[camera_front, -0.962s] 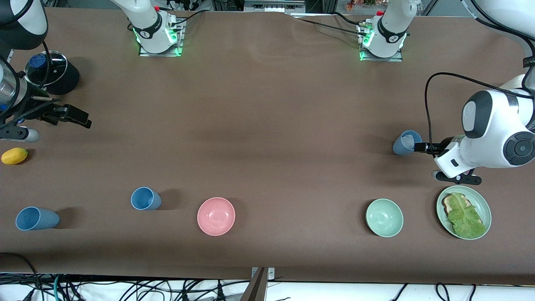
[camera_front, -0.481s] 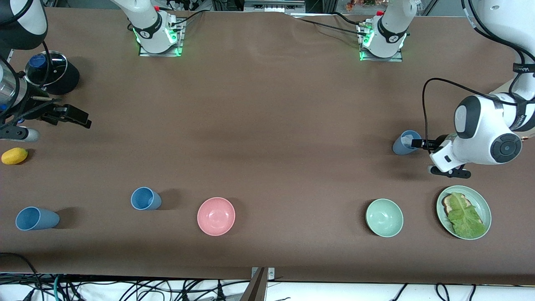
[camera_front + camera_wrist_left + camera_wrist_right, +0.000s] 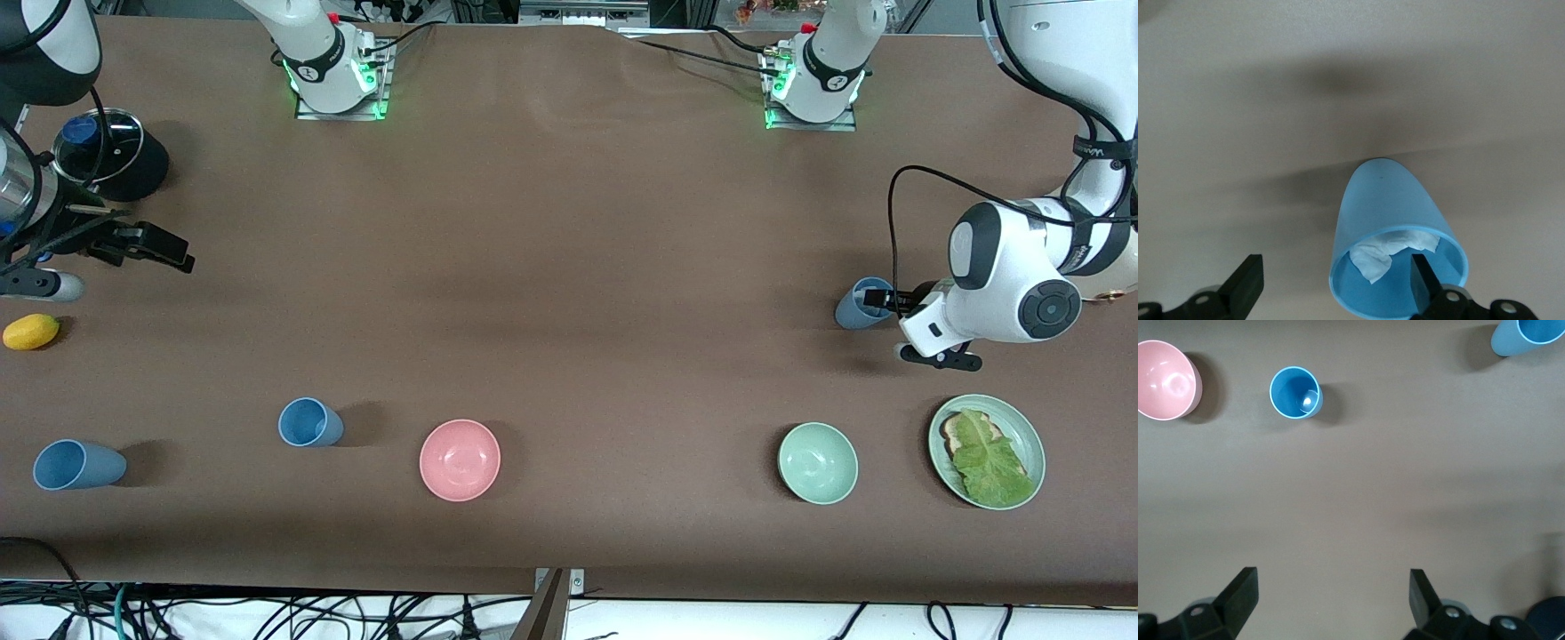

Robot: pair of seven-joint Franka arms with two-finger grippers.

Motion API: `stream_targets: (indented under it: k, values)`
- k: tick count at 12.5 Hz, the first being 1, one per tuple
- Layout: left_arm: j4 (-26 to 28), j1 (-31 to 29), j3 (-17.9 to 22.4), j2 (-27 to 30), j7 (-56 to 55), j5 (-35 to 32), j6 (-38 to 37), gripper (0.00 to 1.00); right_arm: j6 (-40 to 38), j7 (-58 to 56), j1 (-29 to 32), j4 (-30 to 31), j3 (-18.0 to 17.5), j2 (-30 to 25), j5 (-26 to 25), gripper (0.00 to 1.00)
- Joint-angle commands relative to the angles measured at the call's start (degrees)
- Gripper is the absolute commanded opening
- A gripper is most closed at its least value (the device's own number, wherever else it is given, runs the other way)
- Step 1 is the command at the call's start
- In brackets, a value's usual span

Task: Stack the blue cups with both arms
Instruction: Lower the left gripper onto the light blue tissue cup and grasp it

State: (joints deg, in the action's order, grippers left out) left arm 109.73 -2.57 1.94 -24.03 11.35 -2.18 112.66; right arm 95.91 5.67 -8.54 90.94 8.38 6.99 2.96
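A grey-blue cup [image 3: 855, 307] with white crumpled paper inside stands near the left arm's end of the table. My left gripper [image 3: 880, 300] is open at its mouth. In the left wrist view the cup [image 3: 1388, 213] has one finger [image 3: 1421, 275] inside its rim, and the other finger [image 3: 1248, 280] is outside; the gripper [image 3: 1336, 267] is not closed on it. Two brighter blue cups [image 3: 309, 423] [image 3: 78, 465] stand near the right arm's end. My right gripper [image 3: 164, 251] waits open and empty over that end; its wrist view [image 3: 1331, 583] shows both cups [image 3: 1296, 393] [image 3: 1528, 337].
A pink bowl [image 3: 460, 460] and a green bowl [image 3: 818, 463] sit near the front camera. A green plate [image 3: 1033, 431] holds bread and lettuce, just nearer the camera than the left gripper. A yellow fruit [image 3: 31, 332] and a black lidded pot [image 3: 111, 156] are by the right gripper.
My left gripper has moved toward the grey-blue cup, and one finger now reaches into its mouth. The right arm and the other cups have not moved.
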Motion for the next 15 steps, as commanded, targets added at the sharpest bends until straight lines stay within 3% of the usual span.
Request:
stream_targets:
  k: [1, 2, 5, 11, 15]
  values:
    - [1.36, -0.33, -0.18, 1.27, 1.13, -0.46, 0.99, 0.59, -0.37, -0.4, 0.01, -1.03, -0.03, 0.3, -0.58, 1.0]
    - [1.27, -0.33, -0.18, 1.18, 0.96, -0.46, 0.9, 0.36, -0.37, -0.4, 0.01, -0.85, -0.12, 0.3, -0.58, 1.0]
    - [1.27, -1.21, -0.18, 0.3, 0.87, 1.82, 0.81, 0.0, -0.37, -0.4, 0.01, -1.03, -0.03, 0.3, -0.58, 1.0]
    - [-0.48, 0.98, -1.22, -0.23, -4.73, 2.62, 0.11, 0.0, -0.37, -0.48, 0.01, -1.03, -0.03, 0.3, -0.58, 1.0]
    - [-1.71, 1.95, -10.52, -0.14, -18.78, 4.28, 0.11, 0.0, -0.37, -0.4, 0.01, -1.03, -0.12, 0.39, -0.58, 1.0]
